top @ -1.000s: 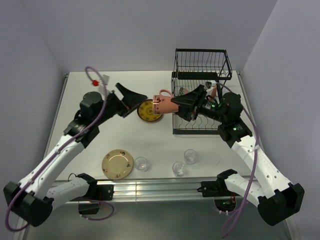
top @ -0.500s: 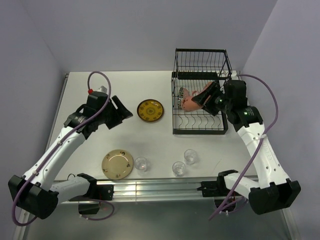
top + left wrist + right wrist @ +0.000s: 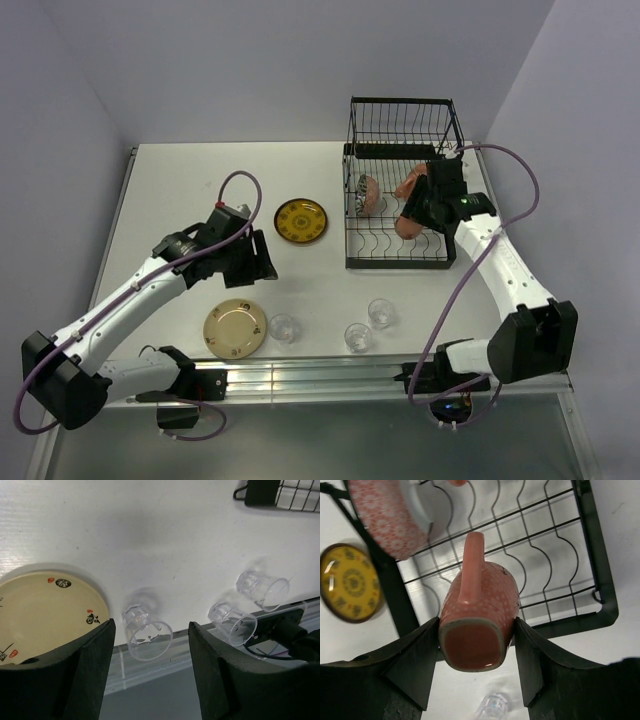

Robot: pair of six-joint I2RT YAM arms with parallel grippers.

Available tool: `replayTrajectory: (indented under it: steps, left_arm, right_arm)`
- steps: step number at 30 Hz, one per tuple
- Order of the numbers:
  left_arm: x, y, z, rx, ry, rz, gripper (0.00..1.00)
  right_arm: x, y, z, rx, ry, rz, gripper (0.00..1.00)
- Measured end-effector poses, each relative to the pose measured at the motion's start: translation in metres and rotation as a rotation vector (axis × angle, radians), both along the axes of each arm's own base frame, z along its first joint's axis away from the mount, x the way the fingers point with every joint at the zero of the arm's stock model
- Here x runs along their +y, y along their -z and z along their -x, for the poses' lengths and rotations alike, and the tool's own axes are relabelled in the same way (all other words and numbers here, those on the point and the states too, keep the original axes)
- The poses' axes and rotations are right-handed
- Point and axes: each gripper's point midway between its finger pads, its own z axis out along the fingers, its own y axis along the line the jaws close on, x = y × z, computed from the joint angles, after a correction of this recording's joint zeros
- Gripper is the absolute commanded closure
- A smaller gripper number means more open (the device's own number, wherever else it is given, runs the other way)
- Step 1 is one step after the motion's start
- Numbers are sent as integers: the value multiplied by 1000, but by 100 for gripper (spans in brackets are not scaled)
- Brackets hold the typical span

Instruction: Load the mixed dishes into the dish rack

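Observation:
My right gripper [image 3: 418,207] is shut on an orange-and-white mug [image 3: 406,227] and holds it above the slotted base of the black wire dish rack [image 3: 400,262]. In the right wrist view the mug [image 3: 479,611] sits between the pads, handle up, over the rack wires [image 3: 555,575]. A pink bowl stands on its side in the rack's left part. My left gripper [image 3: 257,262] is open and empty above the table, between the yellow plate [image 3: 301,221] and the tan plate [image 3: 235,329]. Three clear glasses [image 3: 283,327] [image 3: 357,337] [image 3: 381,313] stand near the front edge. I see no dark bowl.
In the left wrist view the tan plate [image 3: 45,605] lies at the left, with the glasses [image 3: 146,631] [image 3: 233,622] [image 3: 263,586] beyond my open gripper [image 3: 150,680]. The metal rail [image 3: 320,375] runs along the table's front edge. The rack's tall basket [image 3: 404,128] stands at the back.
My right gripper has carried the mug from left of the rack to over its slotted base. My left arm has pulled back from the yellow plate toward the front, above the tan plate and glasses.

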Motion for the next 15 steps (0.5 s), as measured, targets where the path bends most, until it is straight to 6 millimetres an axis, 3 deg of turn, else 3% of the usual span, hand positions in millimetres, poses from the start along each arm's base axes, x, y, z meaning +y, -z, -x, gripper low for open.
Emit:
replayTrajectory:
  steps: [7, 15]
  left_arm:
    - [3, 25, 29, 87, 62, -71, 39]
    - [14, 40, 46, 132, 70, -106, 40]
  right_arm:
    - [-9, 35, -12, 104, 19, 90, 100]
    - [-7, 45, -30, 126, 21, 162, 100]
